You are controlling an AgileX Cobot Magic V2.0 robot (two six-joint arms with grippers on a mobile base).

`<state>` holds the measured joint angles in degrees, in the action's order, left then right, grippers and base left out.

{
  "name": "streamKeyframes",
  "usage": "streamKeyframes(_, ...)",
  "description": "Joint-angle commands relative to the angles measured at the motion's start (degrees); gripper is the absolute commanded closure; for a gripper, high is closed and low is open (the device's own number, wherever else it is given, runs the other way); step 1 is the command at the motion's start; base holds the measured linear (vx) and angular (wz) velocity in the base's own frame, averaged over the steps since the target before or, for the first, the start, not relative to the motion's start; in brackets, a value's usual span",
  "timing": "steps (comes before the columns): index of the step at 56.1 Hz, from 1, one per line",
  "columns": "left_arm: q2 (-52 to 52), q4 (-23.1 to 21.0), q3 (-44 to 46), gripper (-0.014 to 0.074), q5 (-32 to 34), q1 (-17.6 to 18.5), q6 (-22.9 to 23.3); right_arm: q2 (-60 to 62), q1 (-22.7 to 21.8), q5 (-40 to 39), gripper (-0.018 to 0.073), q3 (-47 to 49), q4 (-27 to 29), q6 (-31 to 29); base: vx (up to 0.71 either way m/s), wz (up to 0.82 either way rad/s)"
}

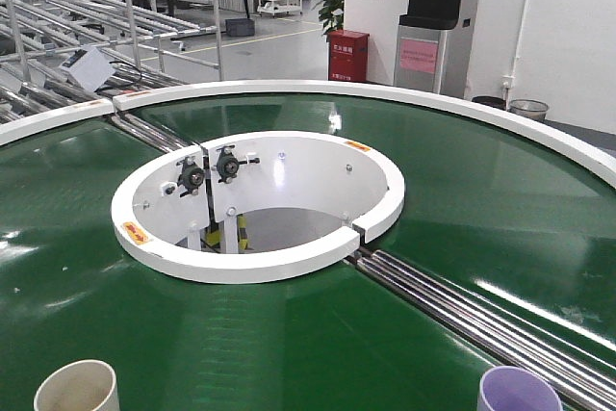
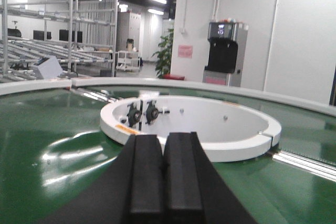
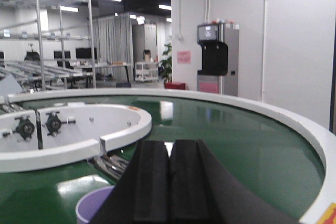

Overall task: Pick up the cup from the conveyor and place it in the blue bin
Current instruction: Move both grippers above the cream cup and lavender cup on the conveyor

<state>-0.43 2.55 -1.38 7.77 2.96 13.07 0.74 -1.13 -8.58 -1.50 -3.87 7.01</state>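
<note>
Ring-shaped glossy dark green conveyor (image 1: 481, 190) with white rims fills all three of my views. Its round white inner rim (image 1: 289, 262) surrounds an open well. A band of steel rollers (image 1: 462, 310) crosses the belt to the right of that well.

Behind the belt stands a grey and black drinks dispenser (image 1: 433, 16) with a pink label, and a red floor cabinet (image 1: 347, 55) beside it. The writing on both is too small for me to read. The same goes for the orange stickers (image 1: 133, 231) on the inner rim.

Cups, both on the belt at the near edge, mouths up, only bare inner wall visible:
- cream plastic cup (image 1: 77, 387), left, in the front view only.
- lavender plastic cup (image 1: 520, 390), right, also in the right wrist view, partly hidden behind the end effector.

Left end effector (image 2: 164, 140): black pads pressed together, holding nothing, above the belt.
Right end effector (image 3: 169, 148): pads likewise together, holding nothing, well above the belt, short of the lavender cup.
</note>
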Motion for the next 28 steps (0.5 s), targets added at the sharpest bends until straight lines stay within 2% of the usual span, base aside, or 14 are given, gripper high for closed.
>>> streamKeyframes(1, -0.41, -0.13, 4.76, 0.0584, 2.75, -0.13, 1.46, -0.01, -0.20, -2.66, 0.0568, 4.65, -0.26, 0.35, 0.00, 0.00)
streamKeyframes(12, 5.43, -0.09, 19.89, 0.0562, -12.48, -0.13, -2.91, -10.94, -0.20, 11.85, 0.0568, 21.22, -0.48, 0.30, 0.00, 0.00)
streamKeyframes(20, 14.96, -0.09, 29.94, 0.0554, -14.35, -0.13, -8.27, -23.11, -0.20, 13.31, 0.0567, 30.01, -0.48, 0.35, 0.00, 0.00)
streamKeyframes(28, 24.78, -0.09, 33.72, 0.0540, -14.48, -0.13, -9.99, -34.91, -0.20, 13.31, 0.0561, 34.77, -0.34, 0.35, 0.00, 0.00)
